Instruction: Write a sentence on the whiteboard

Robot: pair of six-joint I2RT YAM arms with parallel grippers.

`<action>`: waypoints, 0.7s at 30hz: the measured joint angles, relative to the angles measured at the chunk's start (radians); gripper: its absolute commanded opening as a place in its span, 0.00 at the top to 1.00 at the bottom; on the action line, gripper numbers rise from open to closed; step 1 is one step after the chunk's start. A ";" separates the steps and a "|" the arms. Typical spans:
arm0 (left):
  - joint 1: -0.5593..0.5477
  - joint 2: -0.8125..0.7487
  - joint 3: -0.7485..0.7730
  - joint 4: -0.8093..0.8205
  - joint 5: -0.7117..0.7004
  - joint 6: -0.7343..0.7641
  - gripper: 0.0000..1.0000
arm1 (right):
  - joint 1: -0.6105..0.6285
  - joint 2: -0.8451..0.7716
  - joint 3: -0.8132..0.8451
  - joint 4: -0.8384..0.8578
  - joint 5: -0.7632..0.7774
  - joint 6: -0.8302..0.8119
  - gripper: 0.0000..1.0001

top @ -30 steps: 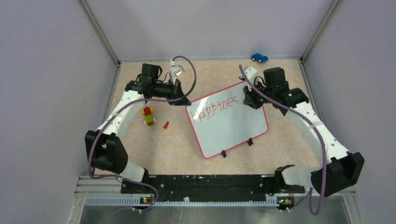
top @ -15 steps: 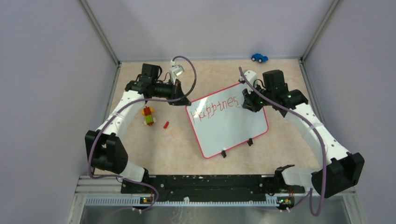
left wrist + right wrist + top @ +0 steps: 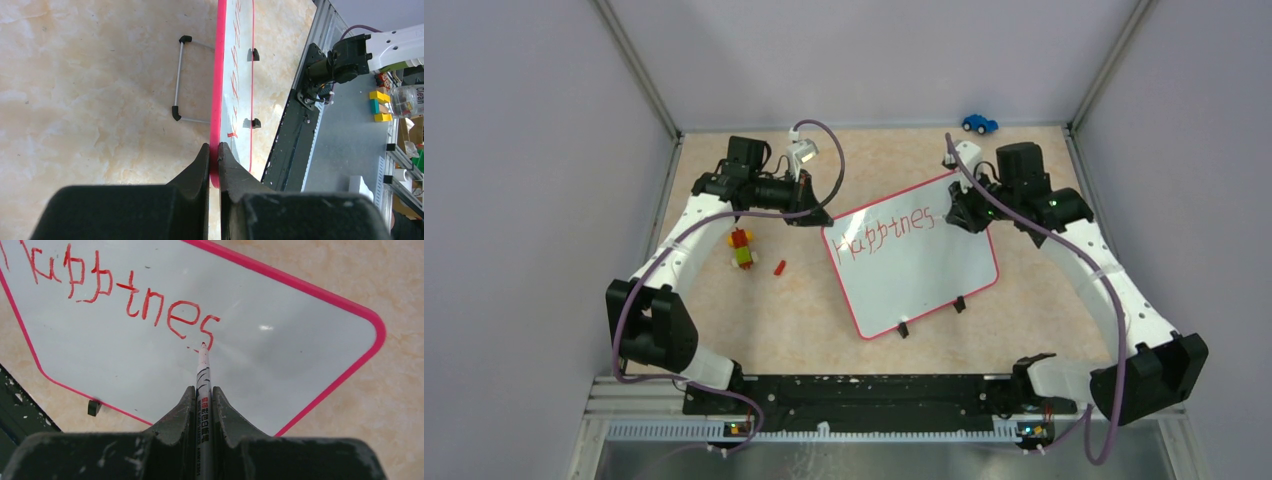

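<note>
Top view:
- Left gripper (image 3: 820,216): fingertips reaching out past its own wrist to the whiteboard (image 3: 924,275) corner, so the pinch on the frame is in sight from here.
- Right gripper (image 3: 952,215): its body covers the marker except for a short pale stretch past the fingers.
- Stacked toy (image 3: 742,248) and small red piece (image 3: 779,267): too small to identify.

Right wrist view:
- Marker (image 3: 203,365): rear end buried between the fingers; barrel print too fine to read.
- Tip touching the board or just off it: can't tell.
- Sentence (image 3: 131,287): first letter clipped at the top-left corner. The board runs out past the top and left edges.

Left wrist view:
- Board seen edge-on, writing squashed and unreadable.
- Far end cut by the top edge.
</note>
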State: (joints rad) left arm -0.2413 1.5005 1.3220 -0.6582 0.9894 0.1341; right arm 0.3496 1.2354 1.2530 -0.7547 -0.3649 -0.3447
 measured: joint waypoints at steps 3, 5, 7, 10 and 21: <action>0.000 0.000 0.000 0.000 0.000 0.000 1.00 | -0.043 -0.003 0.013 0.000 0.000 -0.001 1.00; 0.000 0.000 0.000 0.000 0.000 0.000 1.00 | -0.061 -0.003 0.018 0.001 0.002 -0.001 1.00; 0.000 0.000 0.000 0.000 0.000 0.000 1.00 | -0.072 -0.003 0.019 0.005 0.002 -0.001 1.00; 0.000 0.000 0.000 0.000 0.000 0.000 1.00 | -0.074 0.002 0.025 0.006 0.003 -0.001 1.00; -0.001 0.000 0.000 0.000 0.000 0.000 1.00 | -0.074 0.036 0.039 0.014 0.004 -0.001 1.00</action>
State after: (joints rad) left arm -0.2420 1.5005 1.3220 -0.6582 0.9890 0.1341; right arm 0.2760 1.2713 1.2922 -0.7406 -0.3607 -0.3458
